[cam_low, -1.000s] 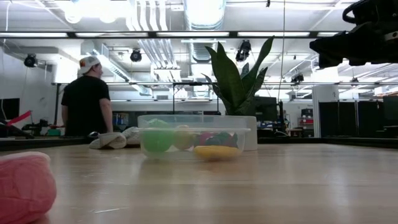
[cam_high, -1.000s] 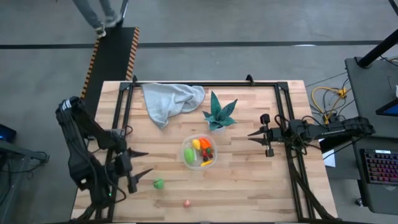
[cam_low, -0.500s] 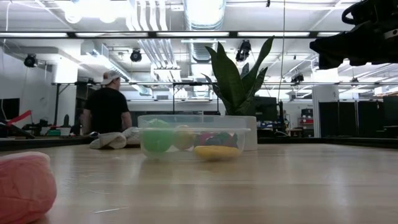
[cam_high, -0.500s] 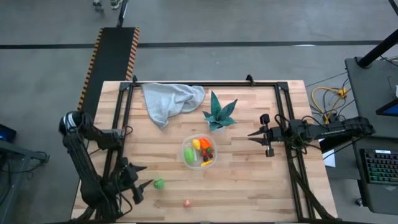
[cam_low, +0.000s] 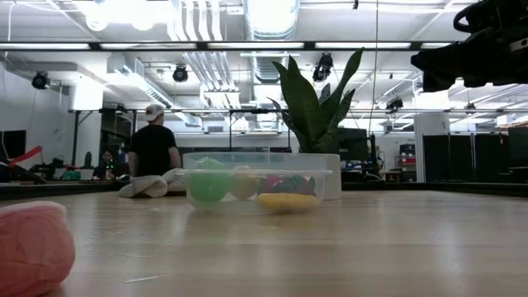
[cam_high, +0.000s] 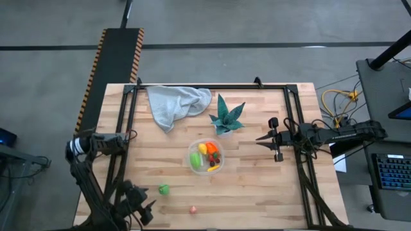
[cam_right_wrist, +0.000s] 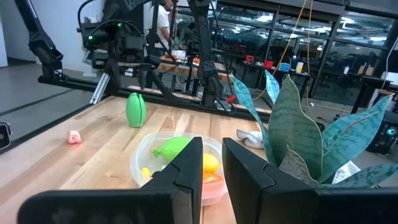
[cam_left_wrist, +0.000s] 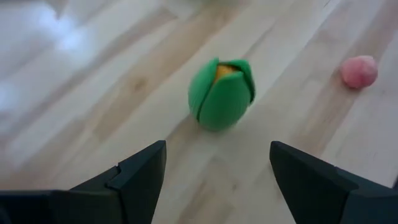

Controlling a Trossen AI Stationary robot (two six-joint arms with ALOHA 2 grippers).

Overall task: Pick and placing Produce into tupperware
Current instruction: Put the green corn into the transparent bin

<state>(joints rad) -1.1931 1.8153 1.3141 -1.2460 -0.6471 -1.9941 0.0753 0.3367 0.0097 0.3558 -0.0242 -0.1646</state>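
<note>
The round clear tupperware (cam_high: pixel 205 156) stands mid-table on its base and holds a green piece, a yellow lemon, orange and red pieces; it also shows in the low view (cam_low: pixel 257 186). A green piece (cam_high: pixel 164 189) with a yellow core and a small pink piece (cam_high: pixel 192 209) lie on the bare wood near the near edge. My left gripper (cam_high: pixel 148 207) hangs open at the near-left corner, just left of the green piece (cam_left_wrist: pixel 221 93), touching nothing. My right gripper (cam_high: pixel 260 139) waits at the table's right side, its fingers a narrow gap apart, holding nothing.
A pale grey cloth (cam_high: pixel 174 102) lies crumpled at the far left. A teal spiky-leaved plant (cam_high: pixel 226 117) stands just beyond the tupperware. Black rails (cam_high: pixel 125 122) run along the left, right and far sides. Bare wood spreads right of the tupperware. A person (cam_low: pixel 153 148) stands in the room behind.
My left arm has swung toward the table's near edge and come lower, carrying its open gripper from beside the tupperware's left down to the near-left corner by the green piece. The person in the room has walked rightward in the low view.
</note>
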